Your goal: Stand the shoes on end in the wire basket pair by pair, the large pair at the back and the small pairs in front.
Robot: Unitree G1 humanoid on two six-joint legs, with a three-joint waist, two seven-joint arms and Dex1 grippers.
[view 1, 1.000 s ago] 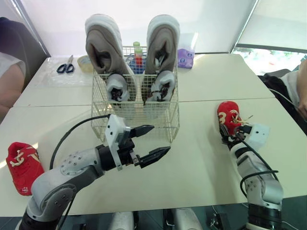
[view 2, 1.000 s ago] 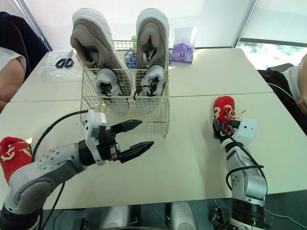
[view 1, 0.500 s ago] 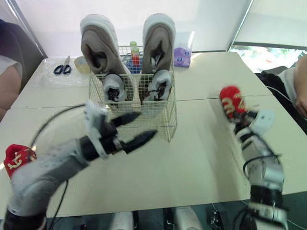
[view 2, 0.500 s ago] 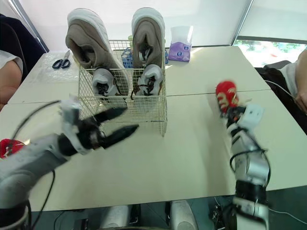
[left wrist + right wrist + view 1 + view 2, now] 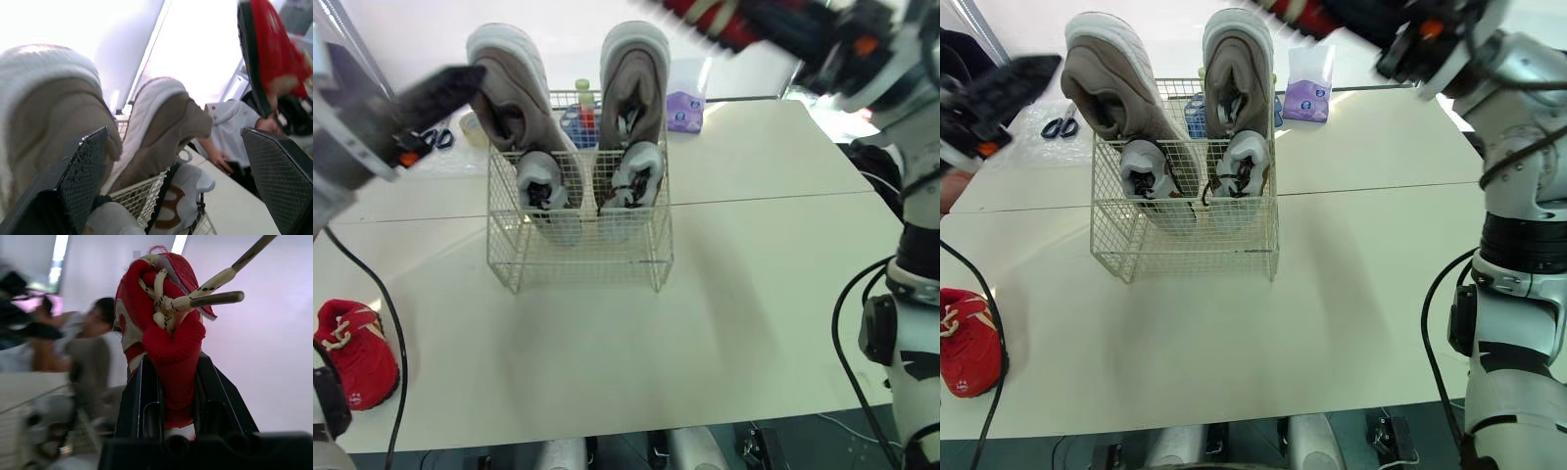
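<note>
A wire basket [image 5: 578,262] stands on the counter [image 5: 754,294]. At its back stand the left large shoe [image 5: 509,93] and the right large shoe [image 5: 634,78], on end, soles outward. In front of them are the left small shoe [image 5: 540,181] and the right small shoe [image 5: 631,176], their lower parts veiled by the mesh.

One red shoe [image 5: 352,351] lies on the counter near the robot's left, well apart from the basket.

The right end effector [image 5: 171,367] is raised high and clenched on the held red shoe [image 5: 166,342]. In the head views both are blurred and cut off by the top edge.

The left end effector [image 5: 176,142] is also raised, its fingers spread wide with nothing between them. One finger [image 5: 440,88] overlaps the left large shoe's edge.

Bottles behind the basket are mostly hidden. Scissors [image 5: 1060,125] and a purple packet [image 5: 1307,93] lie on the far counter.
</note>
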